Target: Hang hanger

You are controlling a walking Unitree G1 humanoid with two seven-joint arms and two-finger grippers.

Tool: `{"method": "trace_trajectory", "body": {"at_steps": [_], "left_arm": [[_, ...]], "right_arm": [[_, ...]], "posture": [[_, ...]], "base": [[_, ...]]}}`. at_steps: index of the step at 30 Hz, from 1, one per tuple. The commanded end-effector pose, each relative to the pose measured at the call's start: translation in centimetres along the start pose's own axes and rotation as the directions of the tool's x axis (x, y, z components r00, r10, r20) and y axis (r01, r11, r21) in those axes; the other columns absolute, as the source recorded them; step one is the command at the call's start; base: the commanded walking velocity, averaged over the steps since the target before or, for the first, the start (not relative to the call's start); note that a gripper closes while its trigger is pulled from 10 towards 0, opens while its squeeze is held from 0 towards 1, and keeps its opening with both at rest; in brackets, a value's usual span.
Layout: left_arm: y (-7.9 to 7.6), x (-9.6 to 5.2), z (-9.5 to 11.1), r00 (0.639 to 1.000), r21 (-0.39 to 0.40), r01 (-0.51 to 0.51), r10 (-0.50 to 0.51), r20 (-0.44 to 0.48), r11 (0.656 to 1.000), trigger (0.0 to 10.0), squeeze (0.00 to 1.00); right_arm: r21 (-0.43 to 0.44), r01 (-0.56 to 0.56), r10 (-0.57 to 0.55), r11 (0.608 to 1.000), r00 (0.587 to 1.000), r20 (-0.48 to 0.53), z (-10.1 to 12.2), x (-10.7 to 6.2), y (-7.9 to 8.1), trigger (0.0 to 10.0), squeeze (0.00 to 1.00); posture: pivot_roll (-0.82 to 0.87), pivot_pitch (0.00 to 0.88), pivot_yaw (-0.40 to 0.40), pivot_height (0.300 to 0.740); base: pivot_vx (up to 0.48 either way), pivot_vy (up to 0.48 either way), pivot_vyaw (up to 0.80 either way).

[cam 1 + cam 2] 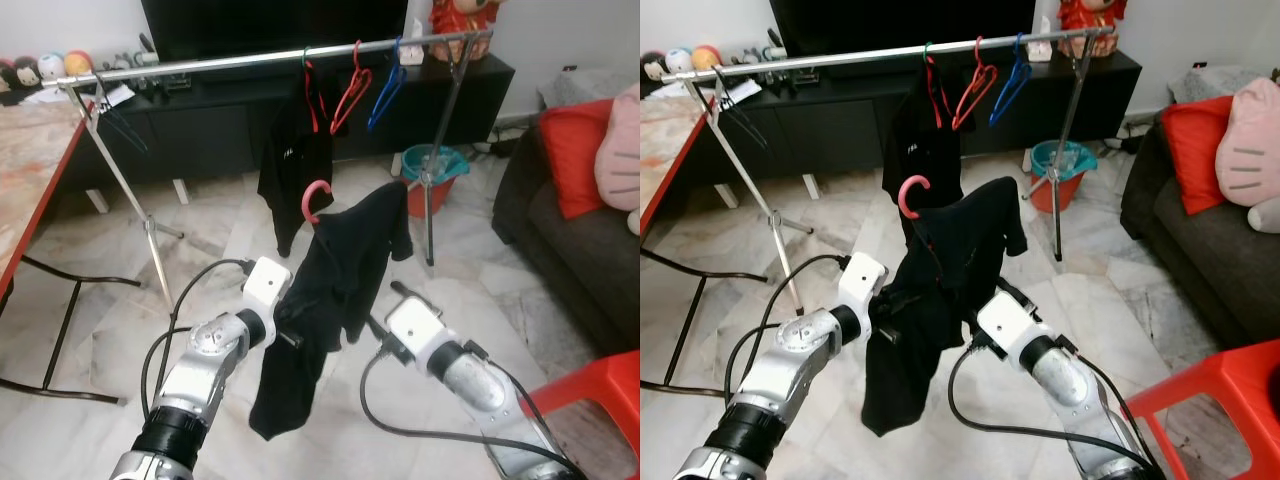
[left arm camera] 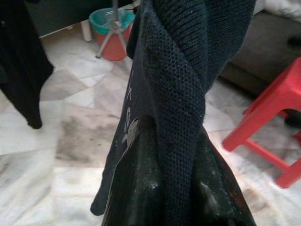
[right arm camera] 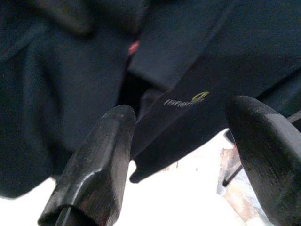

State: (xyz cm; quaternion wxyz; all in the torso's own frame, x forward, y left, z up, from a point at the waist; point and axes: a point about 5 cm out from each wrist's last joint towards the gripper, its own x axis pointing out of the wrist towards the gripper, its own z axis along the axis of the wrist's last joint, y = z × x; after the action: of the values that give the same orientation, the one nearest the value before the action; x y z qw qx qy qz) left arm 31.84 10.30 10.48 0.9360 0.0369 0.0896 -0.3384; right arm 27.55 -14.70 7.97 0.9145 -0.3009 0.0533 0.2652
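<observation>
A pink plastic hanger point(image 1: 314, 199), its curved hook standing upright, carries a black shirt point(image 1: 335, 290) of fine knit fabric that droops in loose folds toward the pale marble floor point(image 1: 210, 250). The left tool point(image 1: 290, 335) is clenched on the shirt: in its wrist view a twisted rope of the dark mesh cloth point(image 2: 181, 108) runs straight out from between the fingers. The right tool point(image 3: 188, 155) is released, its 2 rounded, matte black fingers point(image 3: 101, 155) spread apart just beneath the shirt, where a small printed logo point(image 3: 186, 100) shows on the cloth. The hanger is held in the air in front of a thin silver metal rail point(image 1: 250, 62) on splayed legs, below the bar and apart from it. On that rail hang 1 dark wire hanger, 1 empty red wire-thin hanger point(image 1: 350, 90), 1 blue hanger point(image 1: 385, 90) and another black garment point(image 1: 295, 160). A teal and red bucket point(image 1: 432, 175) sits behind the rail, and a red plastic stool point(image 1: 590, 400) stands at the robot's right.
</observation>
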Motion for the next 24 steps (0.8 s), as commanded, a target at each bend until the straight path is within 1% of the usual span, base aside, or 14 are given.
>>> {"method": "trace_trajectory", "body": {"at_steps": [1,2,3,6,7,8,9,11,14,15,16,18,21,24], "left_arm": [[-0.2,0.5,3.3,0.993,0.018,0.042,-0.043,0.107,0.999,10.0,0.00],[-0.2,0.5,3.3,0.993,0.018,0.042,-0.043,0.107,0.999,10.0,0.00],[-0.3,0.5,3.6,0.992,0.022,0.054,-0.056,0.110,0.998,10.0,0.00],[-0.7,0.5,3.9,0.989,0.029,0.097,-0.100,0.107,0.995,10.0,0.00],[-0.9,0.4,4.0,0.986,0.028,0.125,-0.127,0.105,0.992,10.0,0.00],[-1.0,0.4,4.1,0.985,0.026,0.137,-0.139,0.105,0.990,10.0,0.00],[-1.1,0.2,4.1,0.981,0.007,0.168,-0.168,0.101,0.986,10.0,0.00],[-1.2,0.0,4.1,0.978,-0.005,0.188,-0.187,0.098,0.982,10.0,0.00],[-1.6,-0.9,3.5,0.956,-0.001,0.291,-0.291,0.035,0.957,10.0,0.00],[-1.8,-1.3,3.1,0.947,-0.002,0.323,-0.323,0.007,0.947,10.0,0.00],[-1.8,-1.4,3.0,0.943,-0.005,0.332,-0.332,-0.003,0.943,10.0,0.00],[-2.2,-2.1,2.5,0.920,-0.018,0.389,-0.389,-0.038,0.921,10.0,0.00],[-2.5,-2.3,2.5,0.910,-0.039,0.410,-0.412,-0.038,0.911,10.0,0.00],[-2.8,-2.2,2.8,0.905,-0.068,0.422,-0.424,-0.021,0.904,10.0,0.00]], "right_arm": [[-0.114,-0.011,0.010,0.993,1.000,-0.005,0.9,-0.6,-0.3,10.0,0.00],[-0.114,-0.011,0.010,0.993,1.000,-0.005,0.9,-0.6,-0.3,10.0,0.00],[-0.150,-0.004,0.001,0.989,1.000,-0.021,0.8,-0.7,-0.4,10.0,0.00],[-0.126,0.051,-0.059,0.991,0.996,-0.063,0.4,-1.0,-0.9,10.0,0.00],[-0.118,0.067,-0.076,0.991,0.994,-0.074,0.4,-1.1,-1.0,10.0,0.18],[-0.118,0.076,-0.085,0.990,0.994,-0.074,0.5,-1.1,-1.1,10.0,0.50],[-0.117,0.096,-0.106,0.988,0.991,-0.082,0.4,-1.1,-1.3,10.0,1.00],[-0.122,0.102,-0.113,0.987,0.990,-0.088,0.4,-1.1,-1.4,10.0,1.00],[-0.131,0.132,-0.146,0.983,0.984,-0.104,0.4,-1.0,-1.8,10.0,1.00],[-0.138,0.140,-0.155,0.981,0.982,-0.106,0.5,-0.9,-1.9,10.0,0.95],[-0.142,0.140,-0.155,0.980,0.982,-0.105,0.5,-0.9,-1.9,10.0,0.95],[-0.142,0.141,-0.155,0.980,0.984,-0.093,0.8,-0.6,-1.8,10.0,0.00],[-0.143,0.141,-0.153,0.980,0.985,-0.075,1.2,-0.4,-1.7,10.0,0.00],[-0.118,0.107,-0.113,0.987,0.993,-0.044,1.9,0.0,-1.2,10.0,0.00]], "posture": [[0.04,0.000,0.064,0.740],[0.04,0.000,0.064,0.740],[0.04,0.000,0.064,0.740],[0.04,0.000,0.067,0.740],[0.04,0.000,0.067,0.740],[0.04,0.000,0.070,0.740],[0.04,0.000,0.069,0.740],[0.04,0.000,0.069,0.740],[0.04,0.000,0.070,0.740],[0.04,0.000,0.069,0.740],[0.04,0.000,0.069,0.740],[0.04,0.000,0.069,0.740],[0.05,0.000,0.068,0.740],[0.05,0.000,0.065,0.740]], "base": [[0.000,0.000,0.00],[0.000,0.000,0.00],[0.000,0.000,0.00],[0.000,0.000,0.00],[0.000,0.000,0.00],[0.000,0.000,0.00],[0.000,0.000,0.00],[0.000,0.000,0.00],[0.000,0.000,0.00],[0.000,0.000,0.00],[0.000,0.000,0.00],[0.000,0.000,0.00],[0.000,0.000,0.00],[0.000,0.000,0.00]]}}
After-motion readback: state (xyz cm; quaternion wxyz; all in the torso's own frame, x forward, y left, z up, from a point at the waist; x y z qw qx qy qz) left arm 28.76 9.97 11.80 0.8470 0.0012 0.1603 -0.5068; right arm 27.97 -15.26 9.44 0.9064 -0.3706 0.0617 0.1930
